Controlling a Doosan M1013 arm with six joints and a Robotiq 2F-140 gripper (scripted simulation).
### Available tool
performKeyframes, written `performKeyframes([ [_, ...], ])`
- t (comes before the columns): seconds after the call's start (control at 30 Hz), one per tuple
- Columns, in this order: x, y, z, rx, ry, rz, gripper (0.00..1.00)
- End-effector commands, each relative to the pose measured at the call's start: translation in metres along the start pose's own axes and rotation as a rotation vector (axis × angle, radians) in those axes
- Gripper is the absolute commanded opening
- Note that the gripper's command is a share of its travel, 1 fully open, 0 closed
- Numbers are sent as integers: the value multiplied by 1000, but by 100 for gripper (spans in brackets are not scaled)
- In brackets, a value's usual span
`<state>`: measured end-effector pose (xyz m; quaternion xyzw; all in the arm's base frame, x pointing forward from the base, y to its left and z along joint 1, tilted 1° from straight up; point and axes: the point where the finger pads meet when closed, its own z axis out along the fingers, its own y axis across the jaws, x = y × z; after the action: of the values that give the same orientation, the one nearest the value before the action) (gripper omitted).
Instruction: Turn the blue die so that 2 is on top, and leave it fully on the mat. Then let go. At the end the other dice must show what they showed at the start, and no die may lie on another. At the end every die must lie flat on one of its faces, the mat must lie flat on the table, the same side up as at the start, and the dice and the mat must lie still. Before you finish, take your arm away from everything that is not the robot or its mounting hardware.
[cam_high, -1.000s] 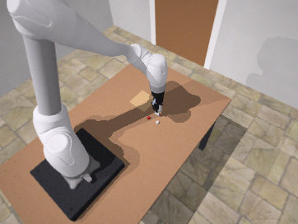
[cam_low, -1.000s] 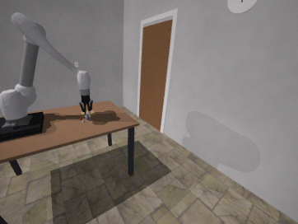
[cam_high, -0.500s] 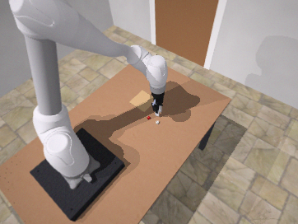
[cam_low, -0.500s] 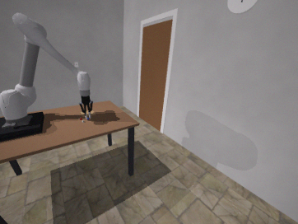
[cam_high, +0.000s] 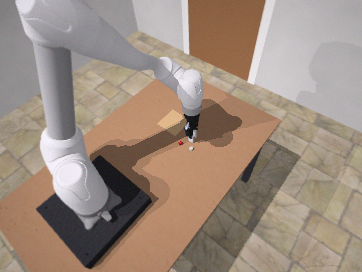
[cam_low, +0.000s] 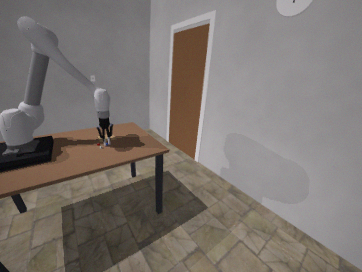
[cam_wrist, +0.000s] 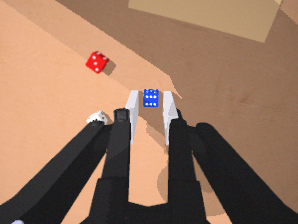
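Note:
The blue die (cam_wrist: 151, 97) shows a six-pip face to the wrist camera. It sits in line between my two fingertips, with a small gap on each side, over the bare table and off the mat. My gripper (cam_wrist: 150, 102) stands partly open around it and does not touch it. In the top view the gripper (cam_high: 190, 134) points down just in front of the tan mat (cam_high: 170, 120), and the blue die is hidden behind the fingers. The mat's edge (cam_wrist: 205, 17) shows at the top of the wrist view.
A red die (cam_wrist: 97, 61) lies on the table to the left of the gripper, also seen in the top view (cam_high: 180, 143). A white die (cam_wrist: 96, 117) (cam_high: 191, 148) lies close to my left finger. The arm's dark base plate (cam_high: 95, 210) is at the table's near end.

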<state>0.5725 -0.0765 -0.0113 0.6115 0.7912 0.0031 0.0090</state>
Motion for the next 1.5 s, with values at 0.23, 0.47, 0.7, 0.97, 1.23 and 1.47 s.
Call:
performKeyframes([
  [0.23, 0, 0, 0, 0, 0, 0, 19],
  [0.47, 0, 0, 0, 0, 0, 0, 19],
  [0.7, 0, 0, 0, 0, 0, 0, 19],
  [0.97, 0, 0, 0, 0, 0, 0, 19],
  [1.23, 0, 0, 0, 0, 0, 0, 19],
  [1.47, 0, 0, 0, 0, 0, 0, 7],
])
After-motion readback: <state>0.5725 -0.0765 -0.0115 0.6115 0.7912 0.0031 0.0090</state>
